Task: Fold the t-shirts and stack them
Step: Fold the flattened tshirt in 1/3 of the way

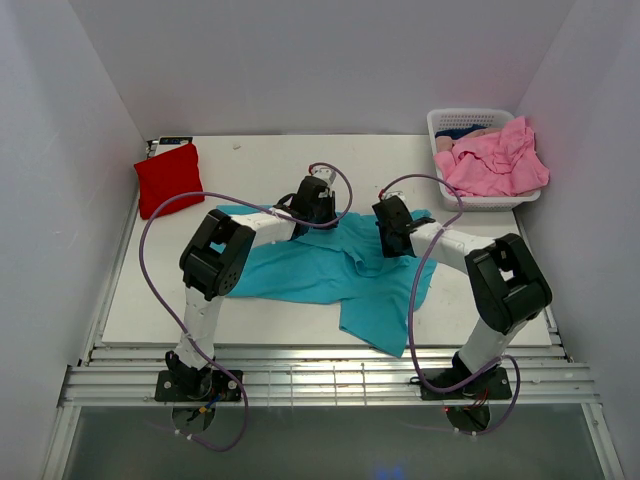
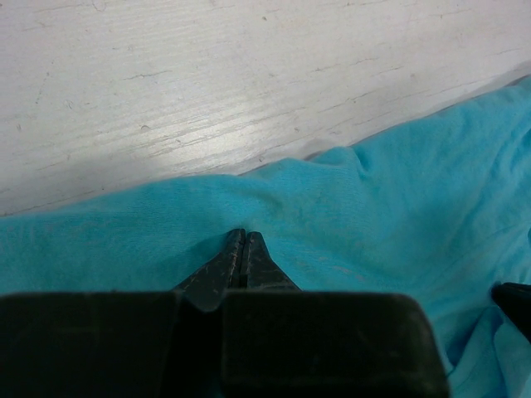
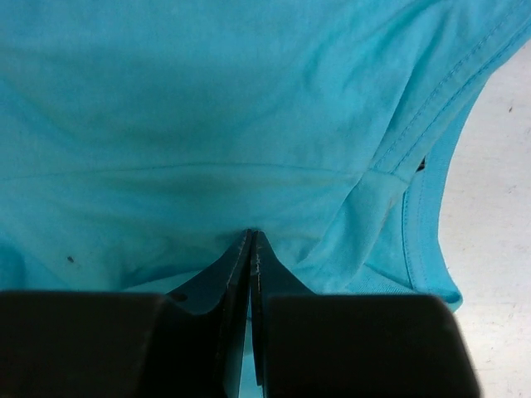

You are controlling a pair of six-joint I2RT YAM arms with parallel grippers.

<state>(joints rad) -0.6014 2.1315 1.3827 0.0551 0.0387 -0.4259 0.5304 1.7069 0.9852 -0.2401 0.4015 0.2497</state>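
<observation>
A teal t-shirt (image 1: 320, 268) lies crumpled across the middle of the table, one end hanging toward the front edge. My left gripper (image 1: 316, 208) stands at its back edge. In the left wrist view this gripper (image 2: 246, 235) is shut, its tips pinched into the teal t-shirt (image 2: 398, 199) just behind the hem. My right gripper (image 1: 393, 232) is on the shirt's right part. The right wrist view shows that gripper (image 3: 251, 235) shut on the teal t-shirt (image 3: 207, 108), with creases running into the tips and a stitched hem (image 3: 431, 124) to the right. A folded red t-shirt (image 1: 168, 178) lies at the back left.
A white slotted basket (image 1: 440, 122) at the back right holds a heap of pink shirts (image 1: 495, 162). The white table (image 1: 260, 160) ends at a metal rail in front. White walls close in the left, right and back. Purple cables loop from both arms.
</observation>
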